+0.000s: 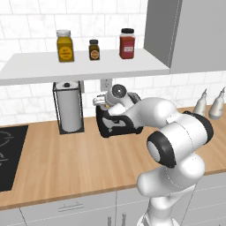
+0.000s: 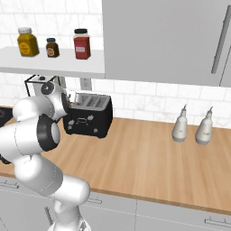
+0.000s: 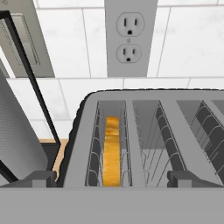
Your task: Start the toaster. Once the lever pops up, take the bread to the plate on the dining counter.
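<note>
The gripper (image 3: 111,177) hangs just above the near edge of the toaster (image 3: 148,135), its two dark fingertips (image 3: 37,177) spread wide apart with nothing between them; directly beyond the gap, in the leftmost slot, stands the bread (image 3: 111,151), upright on edge and sunk between the wire guides; to the right of it run further slots, with no slice visible in them; left of the hand, just beside the toaster, stands a paper towel roll (image 3: 15,140) in a black wire holder (image 3: 30,83); past the toaster, straight ahead, the tiled wall (image 3: 192,39) carries a wall outlet (image 3: 129,37). From the left base view the gripper (image 1: 100,100) sits over the toaster (image 1: 117,123) at the back of the wood counter (image 1: 66,159); above the hand a shelf (image 1: 84,66) holds three spice jars (image 1: 65,45); far off to its right stand two pale bottles (image 2: 189,126).
</note>
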Motion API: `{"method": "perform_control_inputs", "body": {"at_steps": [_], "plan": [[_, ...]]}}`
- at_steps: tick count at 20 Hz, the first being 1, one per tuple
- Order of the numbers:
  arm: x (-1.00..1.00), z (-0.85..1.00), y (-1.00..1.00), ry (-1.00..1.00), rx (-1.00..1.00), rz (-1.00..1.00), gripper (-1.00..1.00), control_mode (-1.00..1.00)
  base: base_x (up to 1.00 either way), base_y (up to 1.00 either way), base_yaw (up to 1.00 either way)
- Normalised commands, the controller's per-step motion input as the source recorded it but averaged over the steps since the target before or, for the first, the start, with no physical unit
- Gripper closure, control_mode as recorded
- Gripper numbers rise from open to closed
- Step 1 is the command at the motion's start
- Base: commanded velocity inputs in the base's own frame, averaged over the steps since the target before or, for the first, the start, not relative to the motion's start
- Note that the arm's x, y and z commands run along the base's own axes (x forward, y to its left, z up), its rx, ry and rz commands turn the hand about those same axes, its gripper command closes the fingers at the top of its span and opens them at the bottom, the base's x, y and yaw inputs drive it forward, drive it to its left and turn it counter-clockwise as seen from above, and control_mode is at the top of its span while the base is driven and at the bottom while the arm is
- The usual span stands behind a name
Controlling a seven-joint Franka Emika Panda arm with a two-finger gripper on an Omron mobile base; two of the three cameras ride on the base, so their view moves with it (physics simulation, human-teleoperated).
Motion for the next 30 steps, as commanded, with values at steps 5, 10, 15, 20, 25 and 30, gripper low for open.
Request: {"method": "perform_control_inputs", "body": {"at_steps": [5,10,15,20,25,30], "plan": [[0.0,0.0,0.0,0.0,0.0,0.0,-1.0,-1.0,0.0,0.0,0.0],[0.0,0.0,0.0,0.0,0.0,0.0,-1.0,-1.0,0.0,0.0,0.0],[0.0,0.0,0.0,0.0,0.0,0.0,-1.0,-1.0,0.0,0.0,0.0],[0.0,0.0,0.0,0.0,0.0,0.0,-1.0,-1.0,0.0,0.0,0.0],[0.0,0.0,0.0,0.0,0.0,0.0,-1.0,-1.0,0.0,0.0,0.0],[0.0,0.0,0.0,0.0,0.0,0.0,-1.0,-1.0,0.0,0.0,0.0]]}}
